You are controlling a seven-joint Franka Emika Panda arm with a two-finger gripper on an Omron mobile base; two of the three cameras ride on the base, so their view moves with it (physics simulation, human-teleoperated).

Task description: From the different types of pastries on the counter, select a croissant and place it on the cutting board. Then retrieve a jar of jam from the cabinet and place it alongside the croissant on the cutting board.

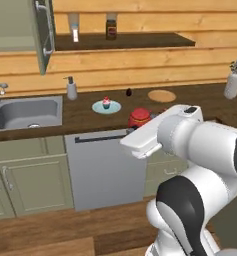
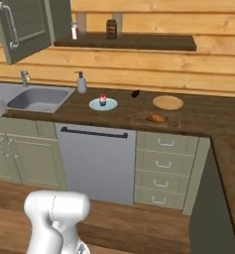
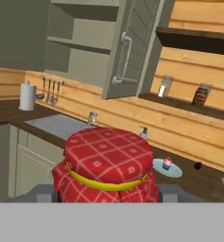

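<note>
1. Where the hand view shows the gripper (image 3: 106,196), its jaws are set partly apart and closed on the jar of jam (image 3: 106,165), a squat red jar with a checked red lid and a yellow band, seen at the lower centre of the frame.
2. The same jar (image 1: 139,118) is seen just right of centre in the left base view, partly hidden behind the white arm (image 1: 190,145).
3. The croissant (image 2: 156,118) is seen lying on the cutting board (image 2: 141,119), right of centre in the right base view.
4. Just above it in the frame, a round wooden disc (image 2: 167,102) is laid on the counter (image 2: 208,119).
5. A pale blue plate (image 2: 97,105) bearing a pink cupcake (image 2: 102,100) is found left of the board, well apart from it.
6. A small dark object (image 2: 135,93) is seen between plate and disc, nearer the wall.
7. The cabinet (image 3: 80,52) is shown open at the upper left of the hand view, its door (image 3: 130,47) swung outward.
8. A sink (image 1: 27,112) is placed at the left of the left base view, with a soap dispenser (image 1: 71,89) just beside it.
</note>
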